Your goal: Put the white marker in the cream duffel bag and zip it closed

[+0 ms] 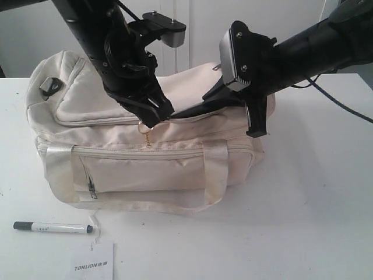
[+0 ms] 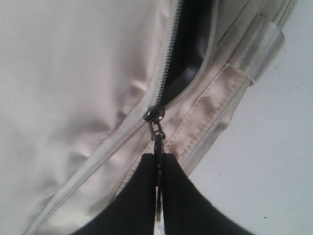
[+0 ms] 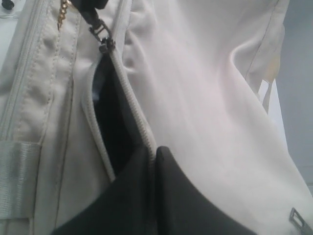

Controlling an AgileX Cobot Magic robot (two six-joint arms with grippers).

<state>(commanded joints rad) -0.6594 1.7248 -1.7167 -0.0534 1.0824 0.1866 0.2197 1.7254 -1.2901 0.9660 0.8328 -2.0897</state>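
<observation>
White marker (image 1: 52,227): flat on the white table (image 1: 315,198), out in front of the bag and clear of it. Slim white barrel, dark grey cap on one end, tiny print along the side. Not in the bag.
Cream duffel bag (image 1: 145,169): soft, slouchy cream fabric, sitting on the table behind the marker. It has a rounded top flap, and pale, glossy webbing handles (image 1: 217,169) drape down over a zipped front pocket.
Top zipper (image 2: 165,63): partly open. There is a curved run of fine pale teeth, and the gap shows dark woven lining (image 2: 190,44).
Left gripper (image 2: 159,161): clenched on the zipper pull (image 2: 157,133). Its 2 black fingers pinch the little dark metal tab just below the slider (image 2: 154,115).
Right gripper (image 3: 155,152): fingers pressed tight together, nipping the bag's flap edge right at the zipper tape, along the open stretch.
Gold chain (image 3: 62,14): small links hanging just beside the slider.
Black ring (image 1: 49,86): dark hardware on the bag's far end panel.
Paper card (image 1: 93,265): white, flat, printed "TONLION". It lies at the table's front edge near the marker, with a thin string running up from it.
</observation>
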